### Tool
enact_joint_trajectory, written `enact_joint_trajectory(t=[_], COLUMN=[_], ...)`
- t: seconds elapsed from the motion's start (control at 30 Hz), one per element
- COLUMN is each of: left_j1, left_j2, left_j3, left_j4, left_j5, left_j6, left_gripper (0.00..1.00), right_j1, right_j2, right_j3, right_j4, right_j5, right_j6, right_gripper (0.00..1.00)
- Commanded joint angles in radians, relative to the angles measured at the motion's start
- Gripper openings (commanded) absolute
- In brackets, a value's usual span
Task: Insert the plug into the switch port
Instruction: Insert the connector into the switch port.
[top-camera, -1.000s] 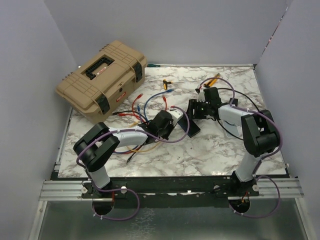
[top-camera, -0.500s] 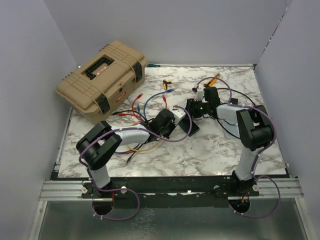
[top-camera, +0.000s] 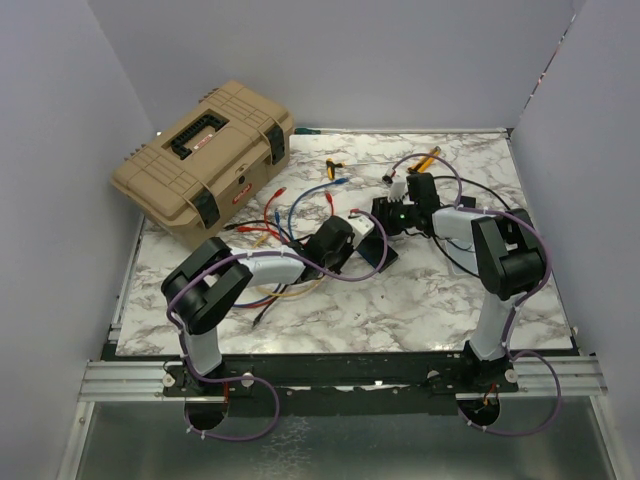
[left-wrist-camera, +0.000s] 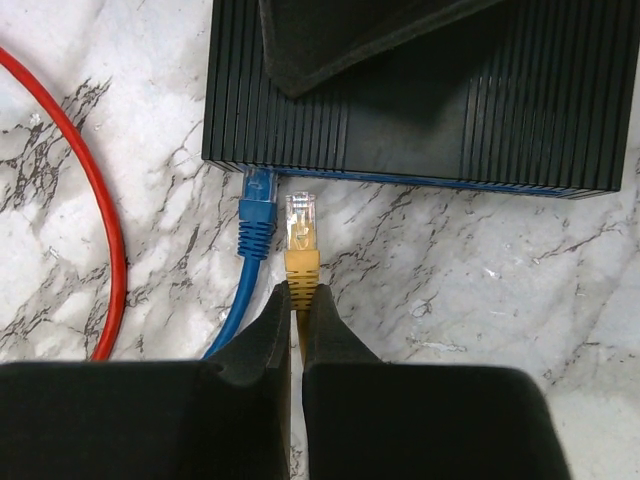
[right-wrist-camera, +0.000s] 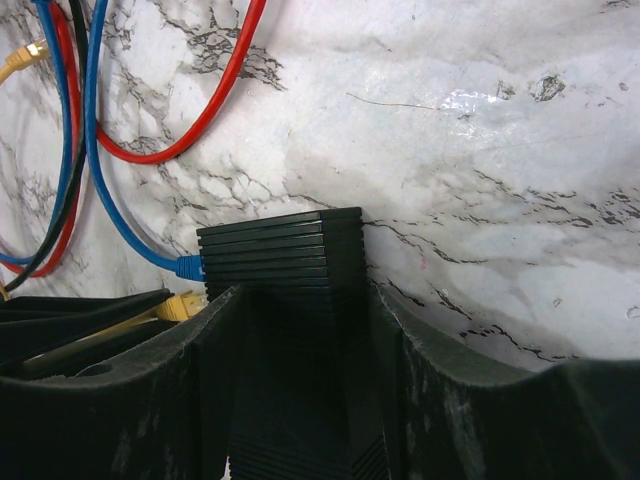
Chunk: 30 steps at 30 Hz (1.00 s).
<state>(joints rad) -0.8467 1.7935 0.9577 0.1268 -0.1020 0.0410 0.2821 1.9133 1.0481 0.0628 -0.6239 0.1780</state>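
The switch (left-wrist-camera: 420, 110) is a black ribbed box lying flat on the marble top, also seen in the top view (top-camera: 378, 250). A blue plug (left-wrist-camera: 258, 205) sits in a port on its near edge. My left gripper (left-wrist-camera: 297, 292) is shut on the boot of a yellow plug (left-wrist-camera: 301, 225). The plug's clear tip points at the switch edge, just right of the blue plug and a little short of it. My right gripper (right-wrist-camera: 305, 300) is shut on the switch (right-wrist-camera: 280, 250), one finger on each side. The port openings themselves are hidden.
A tan toolbox (top-camera: 205, 160) stands at the back left. Loose red, blue and black cables (top-camera: 285, 215) lie left of the switch, and a red cable (left-wrist-camera: 100, 220) curves close to my left gripper. Small yellow-handled tools (top-camera: 332, 166) lie further back.
My right gripper has shifted left and closed on the switch. My left gripper has carried the yellow plug forward, closer to the switch edge.
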Motion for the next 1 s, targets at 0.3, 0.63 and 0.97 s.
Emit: enact_joint_trajectory(t=[0.3,0.63,0.97], left_j1=[-0.006,-0.006,-0.007], left_j2=[0.01,0.03,0.026], left_j3=[-0.018,-0.011,-0.033], left_j4=[0.084,0.091,0.144], left_j5=[-0.012,0.0,-0.014], left_j6=[-0.007,-0.01,-0.033], left_gripper=[0.0,0.0,0.0], right_j1=[0.004,0.004,0.005], right_j2=[0.05,0.055,0.056], right_j3=[0.001,0.004,0.005], right_j4=[-0.052,-0.052,-0.054], right_j5=[-0.015,-0.02,-0.023], right_j6=[-0.019,-0.019,-0.021], right_gripper=[0.55,0.55,0.55])
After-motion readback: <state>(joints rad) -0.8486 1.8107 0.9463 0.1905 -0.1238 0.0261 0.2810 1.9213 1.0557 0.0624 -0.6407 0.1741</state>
